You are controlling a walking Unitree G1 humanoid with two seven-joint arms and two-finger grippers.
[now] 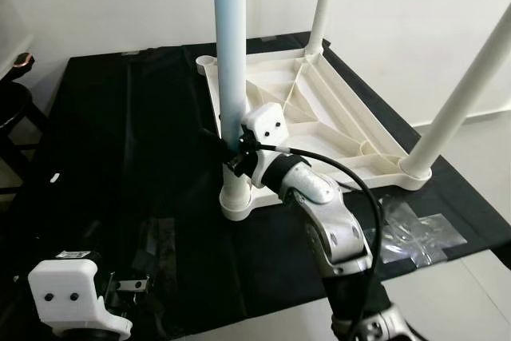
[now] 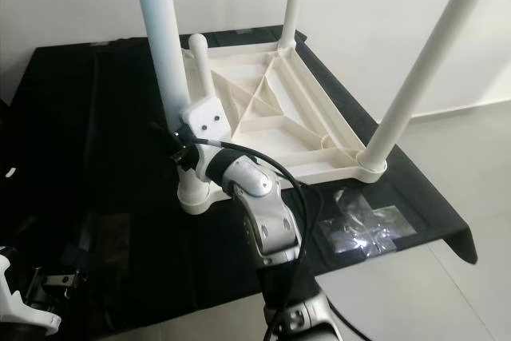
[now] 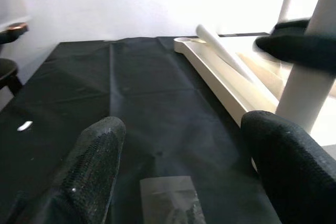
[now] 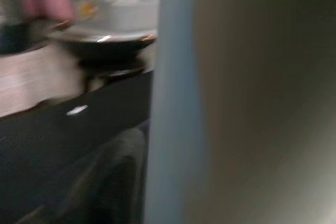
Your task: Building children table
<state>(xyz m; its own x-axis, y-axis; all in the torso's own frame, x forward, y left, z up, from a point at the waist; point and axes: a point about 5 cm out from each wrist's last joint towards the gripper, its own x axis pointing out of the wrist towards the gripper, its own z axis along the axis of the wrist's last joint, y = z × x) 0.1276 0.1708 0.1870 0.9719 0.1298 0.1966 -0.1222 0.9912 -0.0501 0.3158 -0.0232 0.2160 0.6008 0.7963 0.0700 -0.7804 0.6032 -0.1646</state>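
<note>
A white children's table (image 1: 319, 109) lies upside down on a black-covered tabletop (image 1: 120, 157). The right pincer (image 1: 231, 149) is closed around the nearest upright leg (image 1: 230, 77), low near its corner socket. To seat it well, keep the leg vertical while pressing or twisting; the left pincer (image 3: 184, 171) hangs spread wide, holding nothing.

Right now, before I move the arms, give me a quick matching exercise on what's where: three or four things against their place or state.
Things:
1. right tool
2. left tool
3. loose leg
4. near-corner leg

Places or states:
A. lying on the upturned tabletop
B. open above the black cloth
C. standing upright in its socket
D. clamped around a leg

Pairs: 1-D, 2-B, 3-A, 4-C
</note>
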